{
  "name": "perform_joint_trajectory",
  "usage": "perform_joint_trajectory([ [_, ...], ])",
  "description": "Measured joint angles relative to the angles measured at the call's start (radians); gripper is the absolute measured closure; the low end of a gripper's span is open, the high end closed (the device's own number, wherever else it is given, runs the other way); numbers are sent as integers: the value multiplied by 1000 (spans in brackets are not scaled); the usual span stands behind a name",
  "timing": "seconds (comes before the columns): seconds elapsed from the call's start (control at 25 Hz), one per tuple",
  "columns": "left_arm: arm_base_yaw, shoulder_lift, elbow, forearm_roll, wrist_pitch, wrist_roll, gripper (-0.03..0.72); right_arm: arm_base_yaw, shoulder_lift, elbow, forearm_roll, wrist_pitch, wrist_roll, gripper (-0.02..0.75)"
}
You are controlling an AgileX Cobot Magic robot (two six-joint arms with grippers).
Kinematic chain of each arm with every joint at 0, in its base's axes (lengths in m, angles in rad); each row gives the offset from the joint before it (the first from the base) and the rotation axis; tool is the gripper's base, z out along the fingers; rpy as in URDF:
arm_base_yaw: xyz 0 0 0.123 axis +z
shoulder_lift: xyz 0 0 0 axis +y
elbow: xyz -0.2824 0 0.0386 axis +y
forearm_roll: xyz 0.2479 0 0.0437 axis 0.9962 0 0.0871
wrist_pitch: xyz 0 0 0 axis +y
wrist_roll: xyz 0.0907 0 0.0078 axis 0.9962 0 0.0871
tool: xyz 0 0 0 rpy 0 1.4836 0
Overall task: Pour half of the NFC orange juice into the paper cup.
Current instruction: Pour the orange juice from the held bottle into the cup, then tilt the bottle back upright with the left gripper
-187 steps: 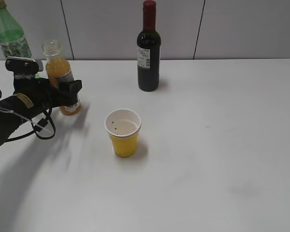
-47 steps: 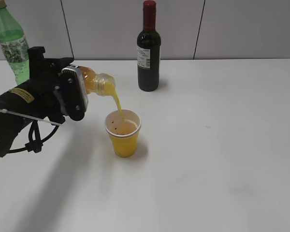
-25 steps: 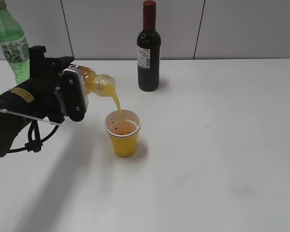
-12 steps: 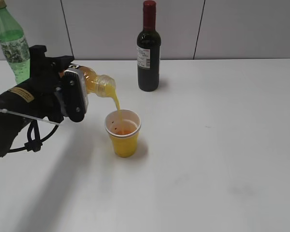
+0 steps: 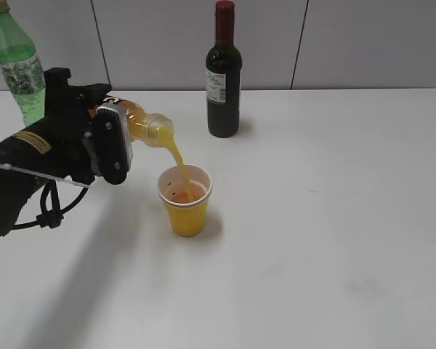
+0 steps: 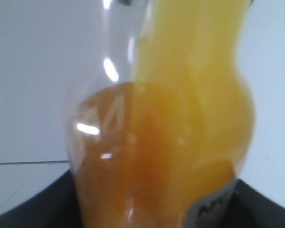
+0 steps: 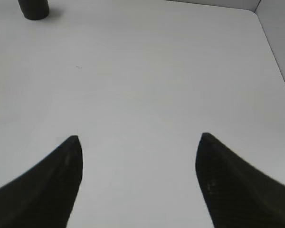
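A white surface (image 5: 334, 218) runs back to a grey panelled wall. The left arm reaches in from nine o'clock, its gripper (image 5: 110, 138) clamped around the juice bottle (image 5: 142, 125), which lies tipped nearly level with its mouth toward three o'clock. A dark wine bottle (image 5: 223, 73) stands at twelve o'clock and a green bottle (image 5: 14, 62) at ten o'clock, both well apart from the pour. The yellow paper cup (image 5: 185, 200) sits near the centre, just below the bottle's mouth. A thin stream of juice (image 5: 180, 163) falls into it. The left wrist view shows juice filling much of the bottle's body. The right gripper (image 7: 137, 156) hangs open over bare surface, holding nothing. The pour looks well under way; what is left is judging the half mark, righting the bottle and setting it down.
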Motion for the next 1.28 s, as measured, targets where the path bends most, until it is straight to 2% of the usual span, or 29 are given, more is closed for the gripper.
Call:
perform_joint_trajectory([
  [0.6, 0, -1, 0, -1, -7, -22, 216, 0, 0, 0, 0, 0, 0, 174],
  [0.84, 0, -1, 0, 2, -7, -144, 216, 0, 0, 0, 0, 0, 0, 174],
  [0.92, 0, -1, 0, 7, -7, -242, 216, 0, 0, 0, 0, 0, 0, 174],
  [1.16, 0, -1, 0, 46, -16, -830, 216, 0, 0, 0, 0, 0, 0, 174],
  [1.28, 0, -1, 0, 67, -35, -1021, 216, 0, 0, 0, 0, 0, 0, 174],
])
